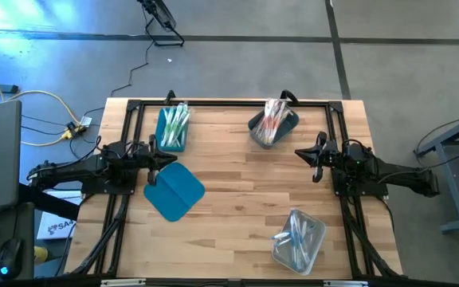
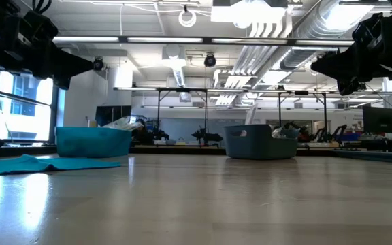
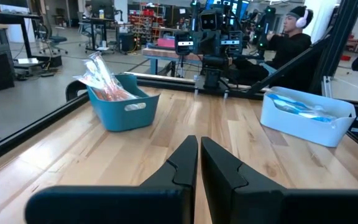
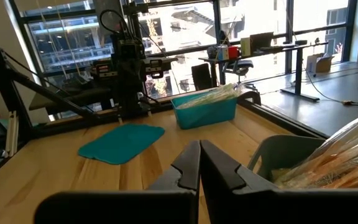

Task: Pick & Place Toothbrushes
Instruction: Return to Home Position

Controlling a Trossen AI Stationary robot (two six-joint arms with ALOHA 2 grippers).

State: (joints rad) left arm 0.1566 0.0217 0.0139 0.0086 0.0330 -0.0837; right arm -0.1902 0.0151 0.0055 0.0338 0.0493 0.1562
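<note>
Since the toothbrushes (image 1: 272, 119) sit binned at 11, 1 and 5 o'clock, just ease both arms home slowly: left gripper (image 1: 166, 157) at 9, right gripper (image 1: 303, 151) at 3, jaws together, empty.

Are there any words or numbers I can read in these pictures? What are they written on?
No text can be read for sure.
White box beside the table's left edge: dark print, too blurred to read.
Teal bin, grey bin, clear bin, teal lid: no words or numbers show.
</note>
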